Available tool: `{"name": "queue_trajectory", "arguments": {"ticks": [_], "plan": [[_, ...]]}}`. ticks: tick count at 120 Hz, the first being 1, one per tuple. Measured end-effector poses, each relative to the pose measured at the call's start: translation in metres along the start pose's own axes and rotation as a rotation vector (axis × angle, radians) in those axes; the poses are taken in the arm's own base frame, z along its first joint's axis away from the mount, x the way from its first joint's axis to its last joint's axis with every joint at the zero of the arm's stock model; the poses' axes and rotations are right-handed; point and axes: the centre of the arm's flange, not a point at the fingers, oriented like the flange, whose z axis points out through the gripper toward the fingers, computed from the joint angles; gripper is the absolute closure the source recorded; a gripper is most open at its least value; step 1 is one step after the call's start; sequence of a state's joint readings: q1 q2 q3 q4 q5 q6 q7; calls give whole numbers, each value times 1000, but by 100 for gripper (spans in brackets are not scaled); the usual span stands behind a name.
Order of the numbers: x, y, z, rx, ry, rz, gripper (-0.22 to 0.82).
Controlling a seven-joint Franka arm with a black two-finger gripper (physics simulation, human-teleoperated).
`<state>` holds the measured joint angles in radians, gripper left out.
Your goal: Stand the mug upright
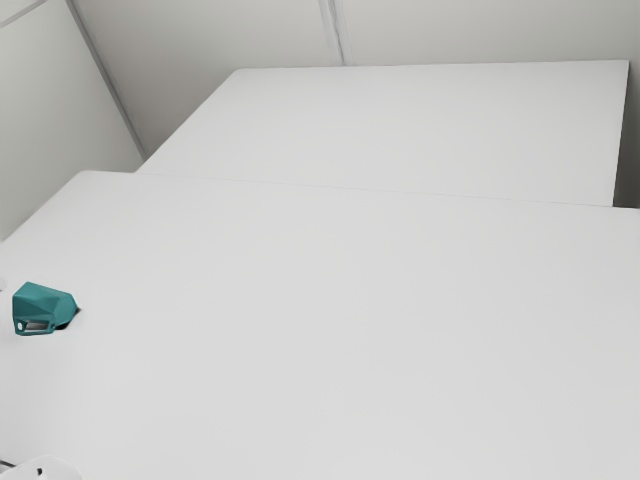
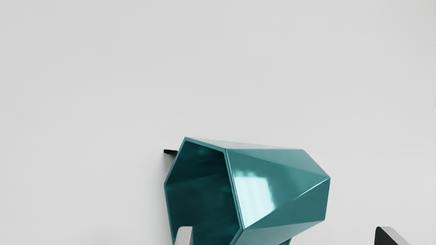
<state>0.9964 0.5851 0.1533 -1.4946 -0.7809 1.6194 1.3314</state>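
Observation:
The teal faceted mug (image 1: 43,305) lies on its side on the white table (image 1: 350,330), near the exterior view's left edge, with its handle toward the camera. In the wrist view the mug (image 2: 279,190) shows its dark hollow mouth, and part of its handle peeks out beneath the body. My gripper (image 2: 284,235) is open, its two fingertips wide apart. One fingertip overlaps the mug's mouth in the picture; the other stands off past the closed base end. Contact with the mug cannot be made out.
A small black piece (image 2: 170,151) pokes out beside the mug's rim. A white rounded part (image 1: 45,469) with a dark spot is at the exterior view's lower left corner. Another white surface (image 1: 420,130) lies behind the table, before pale walls.

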Motion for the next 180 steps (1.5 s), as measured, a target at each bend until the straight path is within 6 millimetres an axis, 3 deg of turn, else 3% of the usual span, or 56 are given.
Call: {"name": "queue_trajectory", "arguments": {"ticks": [60, 97, 153, 180], "plan": [[5, -8, 47, -63, -31, -62, 3], [8, -7, 64, -88, -41, -76, 3], [12, -1, 70, -108, -44, -86, 36], [19, 6, 68, -108, -46, -73, 47]]}}
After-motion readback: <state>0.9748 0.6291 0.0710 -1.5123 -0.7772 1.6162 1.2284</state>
